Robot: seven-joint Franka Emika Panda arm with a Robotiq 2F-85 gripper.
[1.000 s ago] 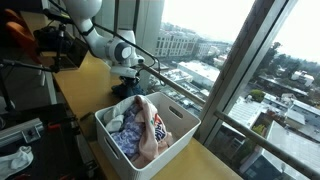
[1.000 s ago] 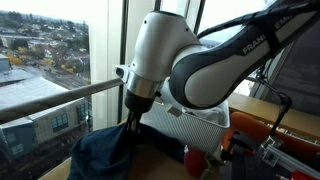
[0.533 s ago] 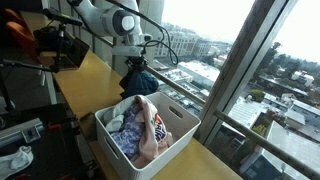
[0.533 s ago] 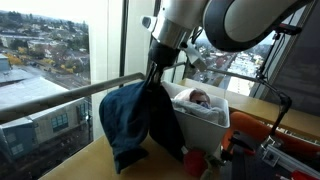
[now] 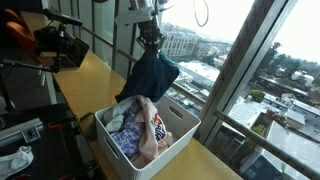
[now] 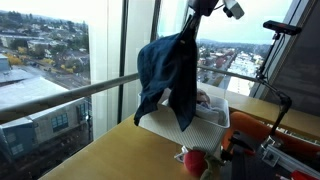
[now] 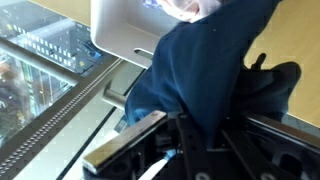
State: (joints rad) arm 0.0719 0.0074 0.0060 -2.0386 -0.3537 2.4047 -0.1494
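Note:
My gripper (image 5: 150, 42) is shut on the top of a dark blue garment (image 5: 152, 76), which hangs from it high above the wooden table. In an exterior view the gripper (image 6: 188, 36) holds the garment (image 6: 165, 78) beside the white laundry basket (image 6: 215, 117). The wrist view shows the blue cloth (image 7: 215, 70) pinched between the fingers (image 7: 150, 140), with the basket (image 7: 125, 35) below. The basket (image 5: 180, 130) holds several crumpled clothes (image 5: 140, 128), white, pink and patterned.
The wooden table (image 5: 85, 75) runs along a big window with a metal rail (image 6: 60, 95). A red object (image 6: 195, 163) lies at the table's edge near the basket. Black equipment (image 5: 55, 45) stands at the table's far end.
The arm has risen, lifting the blue garment off the table until it hangs free in the air beside the basket.

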